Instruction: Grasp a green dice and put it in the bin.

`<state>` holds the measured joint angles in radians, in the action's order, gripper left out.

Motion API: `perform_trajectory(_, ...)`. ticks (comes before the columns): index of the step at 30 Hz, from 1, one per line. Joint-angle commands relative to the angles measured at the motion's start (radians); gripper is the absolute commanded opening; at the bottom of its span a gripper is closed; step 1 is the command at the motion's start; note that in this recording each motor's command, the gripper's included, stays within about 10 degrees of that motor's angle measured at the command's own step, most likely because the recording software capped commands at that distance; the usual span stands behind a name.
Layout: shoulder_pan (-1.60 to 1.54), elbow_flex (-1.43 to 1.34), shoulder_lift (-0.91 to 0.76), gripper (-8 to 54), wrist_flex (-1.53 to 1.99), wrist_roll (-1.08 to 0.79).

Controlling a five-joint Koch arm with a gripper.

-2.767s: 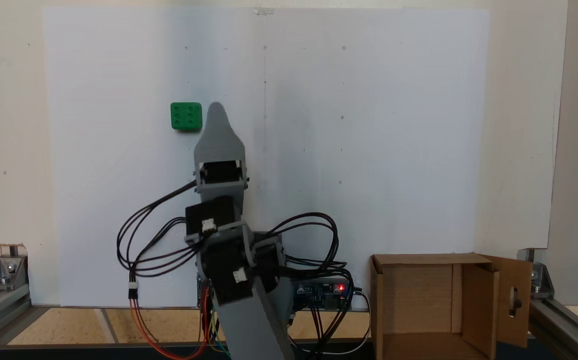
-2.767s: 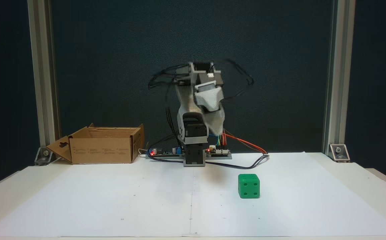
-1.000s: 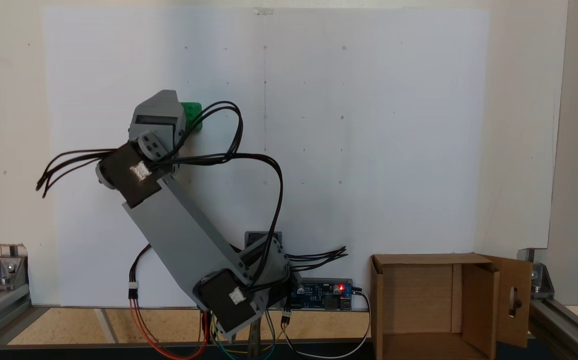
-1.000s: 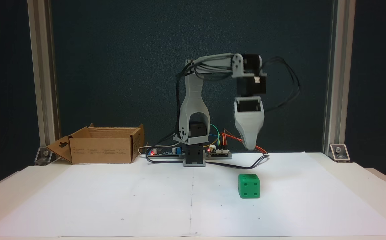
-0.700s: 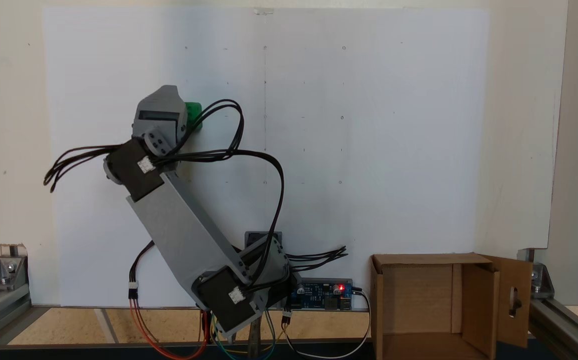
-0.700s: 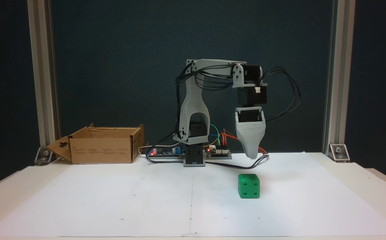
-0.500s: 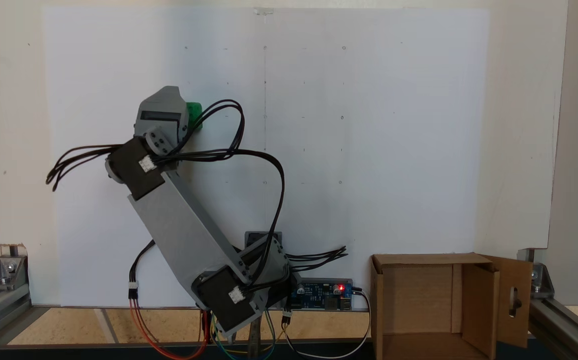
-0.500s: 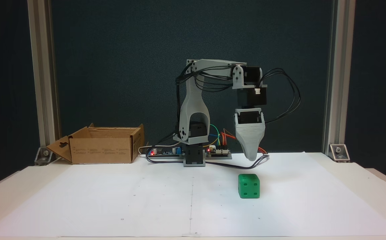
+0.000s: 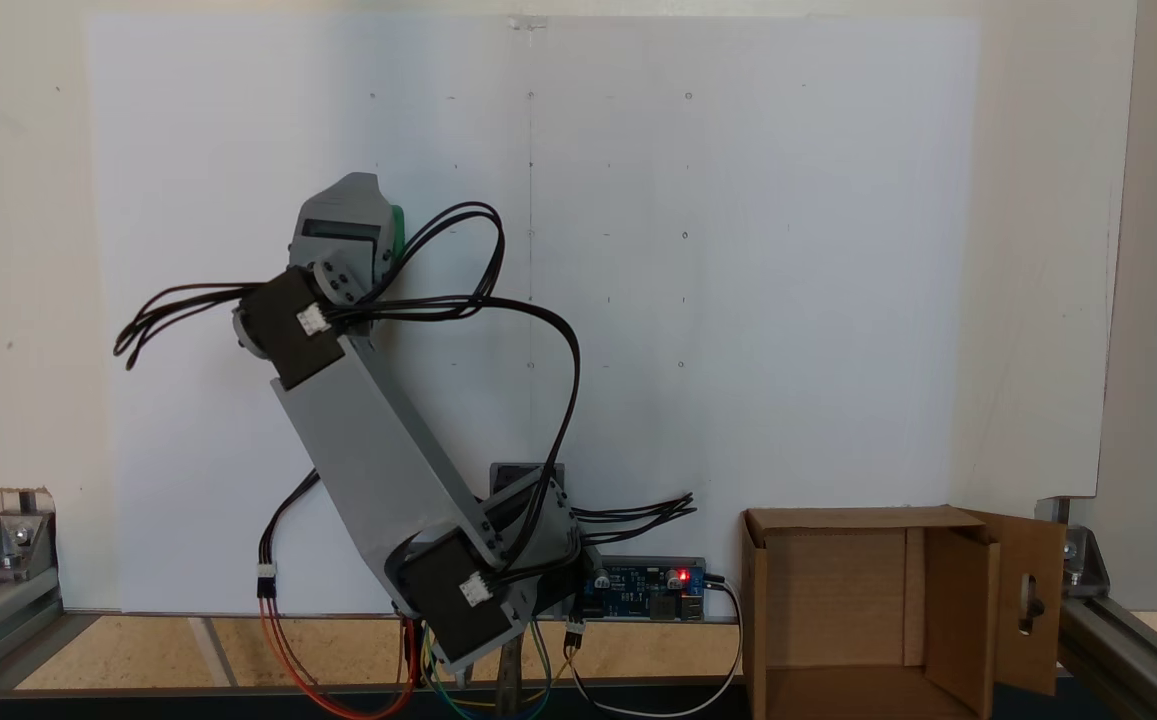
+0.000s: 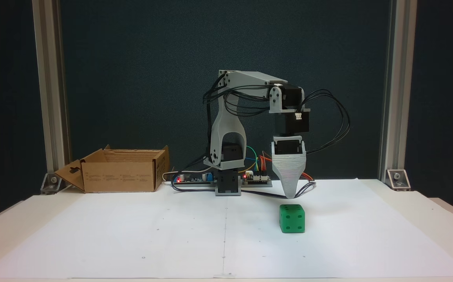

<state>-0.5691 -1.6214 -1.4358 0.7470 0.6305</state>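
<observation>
The green dice [image 10: 292, 218] rests on the white paper, right of the arm's base in a fixed view. My gripper [image 10: 291, 194] hangs pointing straight down, its single visible grey tip just above and slightly behind the dice's top. From this side its jaws line up, so their state is unclear. In the other fixed view the grey wrist housing [image 9: 343, 225] covers the dice [image 9: 397, 232] except for a thin green sliver. The bin, an open brown cardboard box [image 10: 120, 172], stands beside the arm's base, with its slotted flap [image 9: 1030, 600] turned outward.
Circuit boards with lit red LEDs [image 10: 195, 179] and loose cables [image 9: 538, 330] lie around the arm's base [image 10: 228, 184]. Aluminium frame posts [image 10: 391, 90] and corner brackets [image 10: 397, 179] stand at the table's rear corners. White paper [image 10: 132, 235] covers the tabletop.
The arm swung from its folded pose out over the dice, and the gripper has since lowered to just above it. The dice and box have not moved.
</observation>
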Motion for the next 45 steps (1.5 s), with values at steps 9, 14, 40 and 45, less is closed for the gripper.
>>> perform_trajectory(9, 0.005, 0.02, 0.044, 43.1, -0.074, 0.069)
perform_trajectory(14, 0.012, 0.014, 0.058, 43.1, -0.074, 0.069)
perform_trajectory(40, 0.008, 0.006, 0.179, 42.2, -0.112, 0.069)
perform_trajectory(45, 0.009, 0.005, 0.183, 41.2, -0.112, 0.069)
